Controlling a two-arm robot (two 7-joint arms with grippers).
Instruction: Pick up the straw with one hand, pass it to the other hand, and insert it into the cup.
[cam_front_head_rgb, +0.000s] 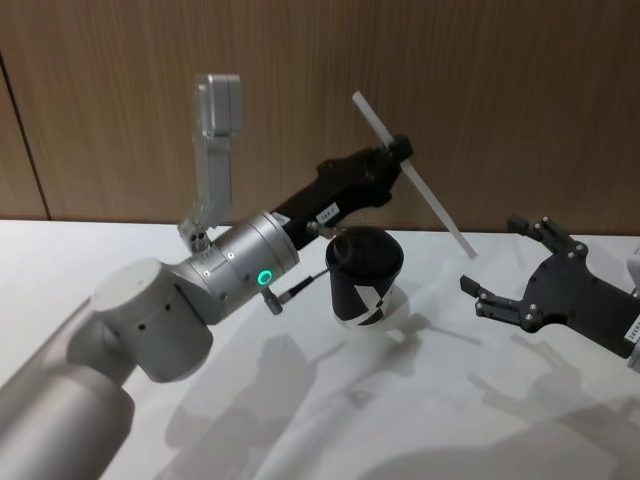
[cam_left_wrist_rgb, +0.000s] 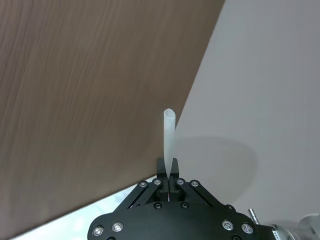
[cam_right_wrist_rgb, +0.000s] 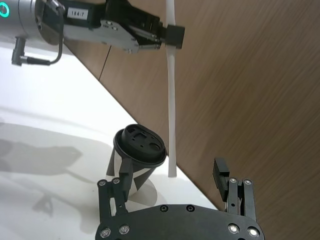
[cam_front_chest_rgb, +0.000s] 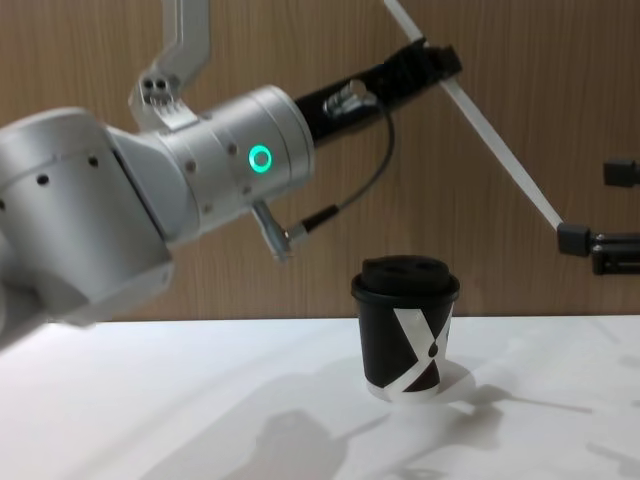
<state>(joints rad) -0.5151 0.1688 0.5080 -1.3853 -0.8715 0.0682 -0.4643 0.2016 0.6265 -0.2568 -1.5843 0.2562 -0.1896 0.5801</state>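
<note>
The jaws of my left hand (cam_front_head_rgb: 400, 152) are closed tight on the straw (cam_front_head_rgb: 435, 205), pinching it nearer its upper end, so a short piece sticks up past them and the long part slants down toward my right. The jaws of my right hand (cam_front_head_rgb: 490, 254) are spread wide and hold nothing. The straw's lower end hangs by one of their tips, and in the right wrist view it falls between the two fingers (cam_right_wrist_rgb: 222, 172). I cannot tell whether it touches either one. The cup (cam_front_head_rgb: 365, 275) stands upright on the table (cam_front_head_rgb: 100, 250) with its lid on, below my left hand. The straw's lower end is higher than the lid and off to the cup's right, well apart from it. My left arm reaches up and forward from the lower left, its silver wrist with the green ring light (cam_front_chest_rgb: 261, 158) raised above the cup, and a dark cable (cam_front_chest_rgb: 375, 170) loops beneath it. My right hand comes in from the right, lifted off the table, its open side turned toward the straw.
</note>
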